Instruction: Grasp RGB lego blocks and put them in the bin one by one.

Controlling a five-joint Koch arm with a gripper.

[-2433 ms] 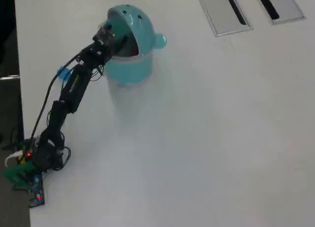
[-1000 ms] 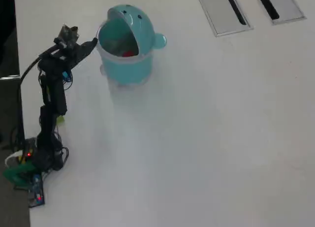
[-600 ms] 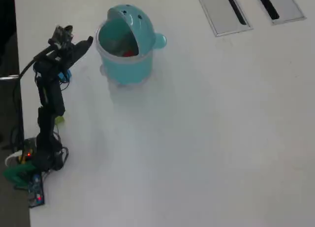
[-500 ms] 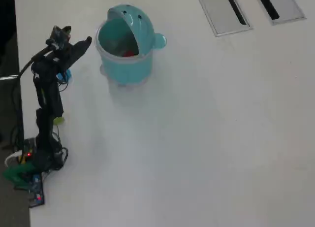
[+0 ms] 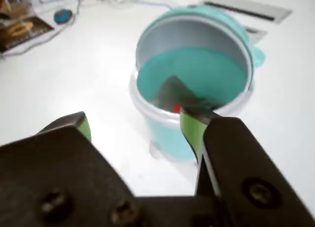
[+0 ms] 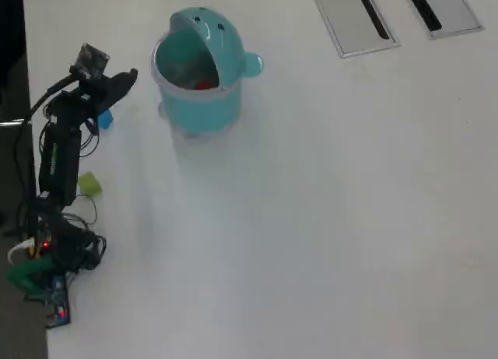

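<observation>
Risk as I saw it: the small blue plastic block [image 6: 104, 120] lay right under the black arm's wrist, half hidden from overhead, so a descent could clip or shove it instead of straddling it. The yellow-green plastic block [image 6: 89, 184] sat close beside the arm's lower links and cables, where a swing might knock it off the white table [image 6: 327, 219] edge. The black gripper [image 5: 135, 121] with green pads was about half open, empty, touching nothing, in the air left of the round teal plastic bin [image 6: 198, 102] in the overhead view. The red block [image 6: 203, 84] lay inside the bin.
</observation>
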